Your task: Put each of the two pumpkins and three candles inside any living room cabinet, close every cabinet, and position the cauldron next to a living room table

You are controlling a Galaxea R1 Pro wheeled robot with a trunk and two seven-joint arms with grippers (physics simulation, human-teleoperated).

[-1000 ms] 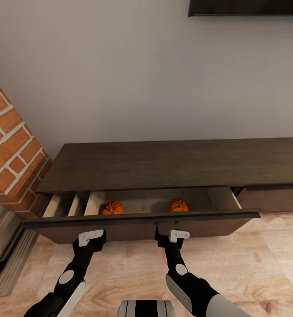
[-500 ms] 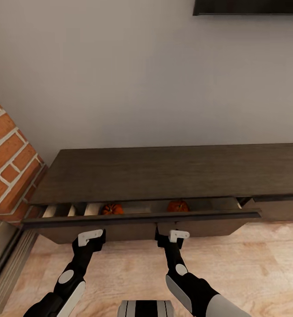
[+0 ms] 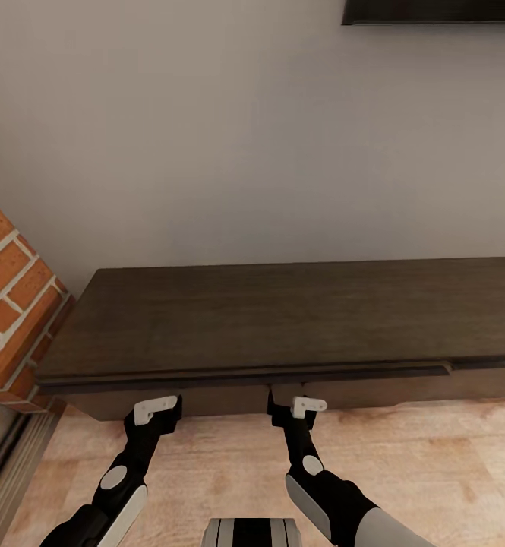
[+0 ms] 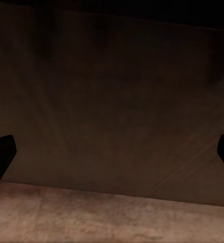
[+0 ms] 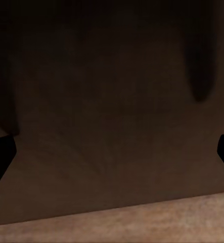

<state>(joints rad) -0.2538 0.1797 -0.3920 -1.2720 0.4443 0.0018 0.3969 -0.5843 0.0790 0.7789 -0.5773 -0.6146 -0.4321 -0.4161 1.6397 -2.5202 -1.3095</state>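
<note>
Both hands braced against the cabinet drawer front.

One cabinet [image 3: 282, 319] runs along the far wall; its drawer front sits flush under the top edge, so nothing inside can be seen. One brick column [image 3: 9, 296] stands at the left. Two hands, left hand [image 3: 158, 410] and right hand [image 3: 298, 409], meet the front side by side, judged to spread the push evenly. In the wrist views each hand's fingers sit wide apart, holding nothing.

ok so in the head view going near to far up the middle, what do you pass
wooden floor → right hand → cabinet drawer front, then its top → grey wall → dark screen edge at the top
</note>
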